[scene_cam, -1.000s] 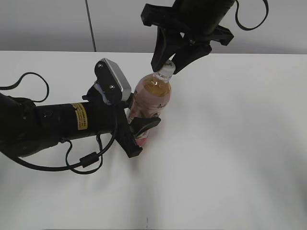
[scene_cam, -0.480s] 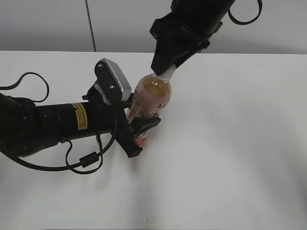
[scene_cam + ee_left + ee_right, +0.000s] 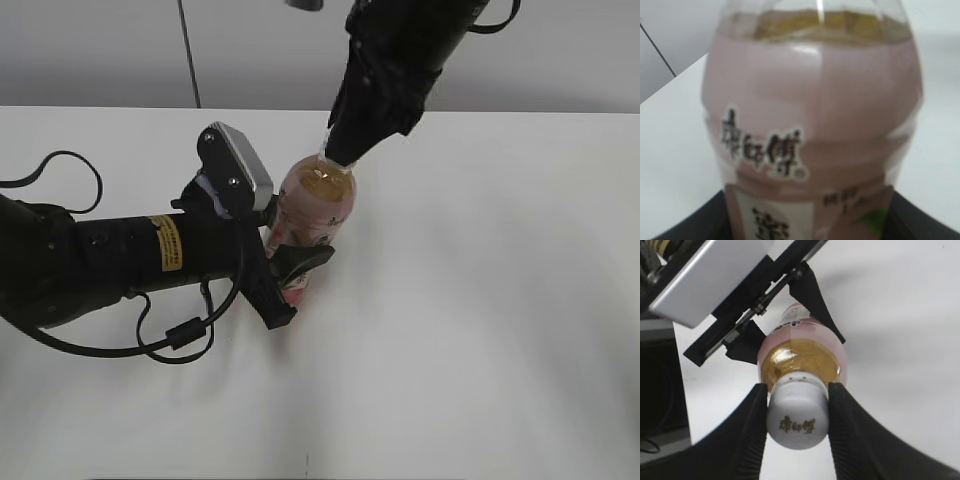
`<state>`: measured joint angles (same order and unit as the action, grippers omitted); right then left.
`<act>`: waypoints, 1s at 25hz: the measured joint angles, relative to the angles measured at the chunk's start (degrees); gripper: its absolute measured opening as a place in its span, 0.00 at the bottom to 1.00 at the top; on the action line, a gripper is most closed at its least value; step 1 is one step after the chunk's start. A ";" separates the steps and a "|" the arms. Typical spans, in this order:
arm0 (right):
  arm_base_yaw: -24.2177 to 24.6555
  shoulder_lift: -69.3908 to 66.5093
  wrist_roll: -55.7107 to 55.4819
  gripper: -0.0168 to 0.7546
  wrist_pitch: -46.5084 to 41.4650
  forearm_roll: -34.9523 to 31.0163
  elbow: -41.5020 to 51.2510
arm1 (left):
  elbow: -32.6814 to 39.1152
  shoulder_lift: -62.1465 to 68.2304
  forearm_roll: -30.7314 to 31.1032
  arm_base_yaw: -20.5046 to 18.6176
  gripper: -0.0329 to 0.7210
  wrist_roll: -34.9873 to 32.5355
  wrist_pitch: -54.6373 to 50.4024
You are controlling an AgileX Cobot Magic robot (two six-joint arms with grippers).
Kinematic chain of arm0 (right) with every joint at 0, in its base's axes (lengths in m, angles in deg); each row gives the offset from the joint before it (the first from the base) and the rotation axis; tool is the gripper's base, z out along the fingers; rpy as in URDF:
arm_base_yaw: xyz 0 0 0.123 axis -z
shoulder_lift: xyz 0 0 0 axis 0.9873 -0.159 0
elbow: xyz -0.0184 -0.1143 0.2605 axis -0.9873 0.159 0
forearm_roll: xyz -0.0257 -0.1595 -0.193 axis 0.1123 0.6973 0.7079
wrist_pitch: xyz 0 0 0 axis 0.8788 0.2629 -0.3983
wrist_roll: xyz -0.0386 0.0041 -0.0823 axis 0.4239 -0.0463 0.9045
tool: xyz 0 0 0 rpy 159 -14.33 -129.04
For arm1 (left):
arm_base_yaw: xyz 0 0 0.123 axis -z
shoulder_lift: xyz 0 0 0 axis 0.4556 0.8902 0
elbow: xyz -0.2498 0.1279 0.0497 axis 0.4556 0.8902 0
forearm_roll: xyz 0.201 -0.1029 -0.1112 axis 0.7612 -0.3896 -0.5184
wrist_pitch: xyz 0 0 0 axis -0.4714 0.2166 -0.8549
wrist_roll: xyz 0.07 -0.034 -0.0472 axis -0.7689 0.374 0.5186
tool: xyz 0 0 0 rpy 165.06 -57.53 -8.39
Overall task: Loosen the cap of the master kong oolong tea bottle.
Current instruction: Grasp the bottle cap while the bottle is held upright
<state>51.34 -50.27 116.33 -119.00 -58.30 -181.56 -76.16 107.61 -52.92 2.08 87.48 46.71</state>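
Cap point(image 3: 799, 421) — smooth round white plastic — pinched by right pincer point(image 3: 796, 410); left pincer point(image 3: 283, 268) clamps bottle point(image 3: 312, 215).

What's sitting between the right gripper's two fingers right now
The white cap of the tea bottle sits between the right gripper's fingers, both pressed against its sides, seen in the right wrist view.

White cap point(image 3: 798, 417) sits on upright, pink-labelled amber master kong oolong tea bottle point(image 3: 312, 215).
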 joint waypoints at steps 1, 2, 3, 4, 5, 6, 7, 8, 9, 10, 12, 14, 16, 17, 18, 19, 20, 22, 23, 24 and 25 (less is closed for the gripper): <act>0.00 0.00 4.38 0.38 0.05 0.00 0.00 | 0.00 0.00 -0.06 0.00 0.55 0.00 -0.06; 0.00 0.00 8.51 0.38 0.06 -0.05 0.00 | 0.00 0.00 -0.07 0.00 0.55 0.00 -0.06; -0.12 0.00 13.93 0.38 0.20 -0.05 0.00 | 0.00 0.00 -0.14 0.00 0.55 0.00 -0.06; -0.23 0.00 19.75 0.38 0.35 -0.10 0.00 | 0.00 0.00 -0.21 0.00 0.55 0.00 -0.06; -0.40 0.00 25.68 0.38 0.43 -0.10 0.00 | 0.00 0.00 -0.34 0.00 0.55 0.00 -0.06; -0.63 0.00 30.77 0.38 0.63 0.09 0.00 | 0.00 0.00 -0.41 -0.07 0.55 0.00 -0.12; -0.84 0.00 37.01 0.38 0.78 0.12 0.00 | 0.05 0.00 -0.40 -0.10 0.55 0.00 -0.17; -0.96 0.00 43.07 0.38 0.92 0.12 0.00 | 0.05 0.00 -0.42 -0.17 0.55 0.00 -0.18; -1.26 0.00 47.84 0.38 1.11 0.12 0.00 | 0.10 0.00 -0.54 -0.17 0.55 0.00 -0.24; -1.70 0.00 53.34 0.38 1.22 0.06 0.00 | 0.10 0.00 -0.59 -0.17 0.55 0.05 -0.29; -2.53 0.00 63.82 0.38 1.35 -0.08 0.00 | 0.10 0.00 -0.61 -0.17 0.55 0.05 -0.29; -3.35 0.00 71.89 0.38 1.56 -0.08 0.00 | 0.10 0.00 -0.61 -0.17 0.55 0.05 -0.18; -3.85 0.00 77.61 0.38 1.61 0.45 -0.07 | 0.10 0.00 -0.61 -0.17 0.55 0.05 -0.17; -4.05 0.00 79.38 0.38 1.61 0.95 -0.33 | 0.10 0.00 -0.61 -0.17 0.55 0.05 -0.17; -4.12 0.00 80.45 0.38 1.28 1.52 -0.82 | 0.10 0.00 -0.61 -0.17 0.55 0.05 -0.12; -4.19 0.00 81.01 0.38 0.94 2.14 -1.45 | 0.10 0.00 -0.66 -0.17 0.55 0.05 0.07; -4.19 0.00 81.29 0.38 0.55 2.83 -2.00 | 0.10 0.00 -0.71 -0.17 0.55 0.05 0.07; -4.19 0.14 81.17 0.38 0.54 4.41 -2.86 | 0.10 -0.05 -0.49 -0.17 0.55 0.05 -0.32; -4.19 0.46 80.66 0.38 0.54 5.26 -2.91 | 0.10 -0.05 -0.35 -0.17 0.55 0.05 -0.53; -4.19 0.79 79.58 0.38 0.54 5.79 -2.91 | 0.10 -0.05 -0.34 -0.17 0.55 0.05 -0.80; -4.19 1.20 78.04 0.38 0.54 6.38 -2.91 | 0.10 -0.05 -0.34 -0.17 0.55 0.05 -1.14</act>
<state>47.15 -49.08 194.37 -118.46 -51.92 -184.47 -76.06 107.55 -53.26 1.91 87.53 45.58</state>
